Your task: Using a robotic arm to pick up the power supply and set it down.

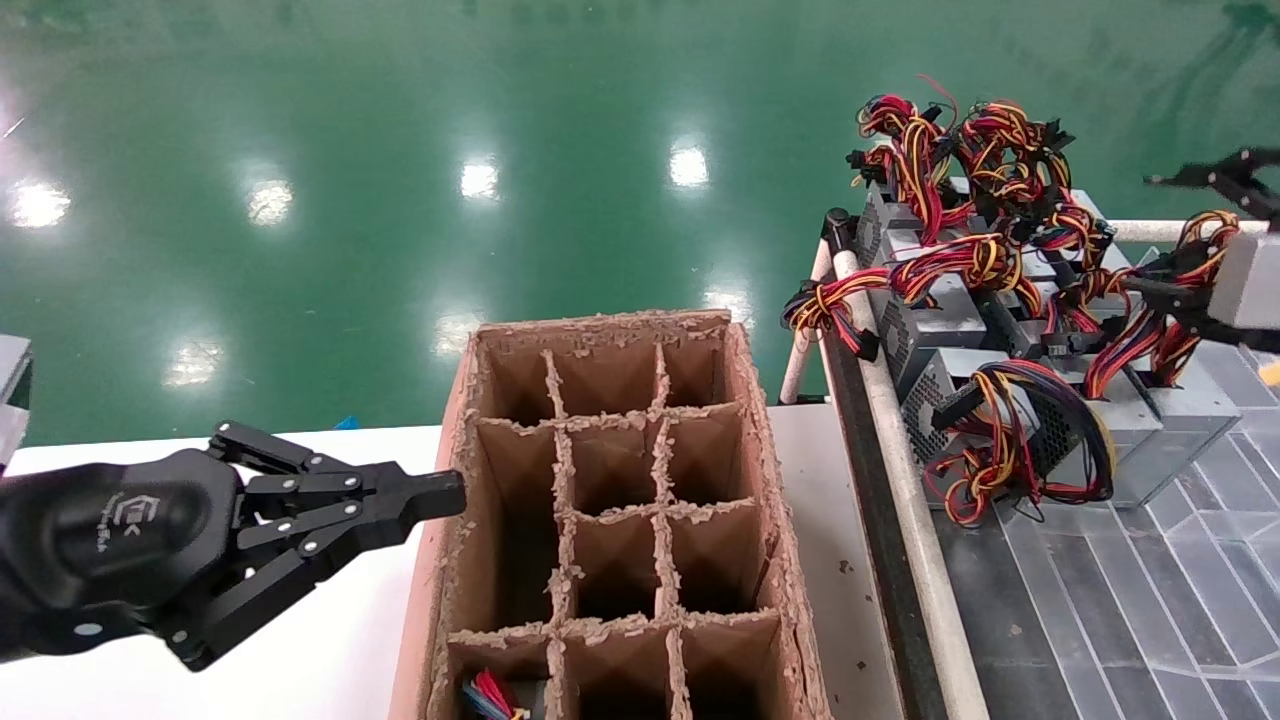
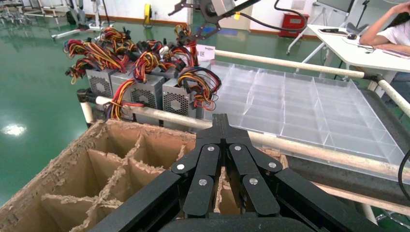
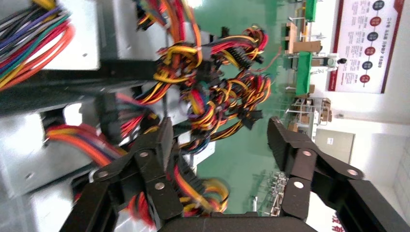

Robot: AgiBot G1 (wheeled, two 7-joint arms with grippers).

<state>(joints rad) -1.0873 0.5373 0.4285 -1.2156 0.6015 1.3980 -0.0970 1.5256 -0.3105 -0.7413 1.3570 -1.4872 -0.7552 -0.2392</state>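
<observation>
A black linked-finger left gripper [image 1: 445, 492] reaches in from the robot's left over a white table [image 1: 300, 640], its fingertips pressed together with nothing between them, touching or just beside the left wall of a brown cardboard box [image 1: 745, 400]. A small white logo sits on the gripper's black housing; its letters are too small to read. The box is divided by ragged cardboard partitions into a grid of cells — the nearest left cell shows a tuft of red and coloured wires [image 1: 490, 697], the others look dark inside.

To the robot's right, beyond a white tube rail [image 1: 905, 480], a cluster of grey metal power supplies [image 1: 945, 325] stands packed together on a clear plastic divided tray [image 2: 309, 106]. Each has vent holes and a tangle of red, yellow, orange and black wires with black plugs on top.

The right gripper [image 3: 220, 130] hangs above the far right side of that cluster, fingers spread wide apart and clasping nothing, with wire bundles directly before it.

In the right wrist view a wall poster [image 3: 370, 43] with red circles carries writing too small to read. In the left wrist view a small white label [image 2: 205, 48] among the power supplies is likewise unreadable — and a person in white [image 2: 387, 29] sits at a white desk far behind.
</observation>
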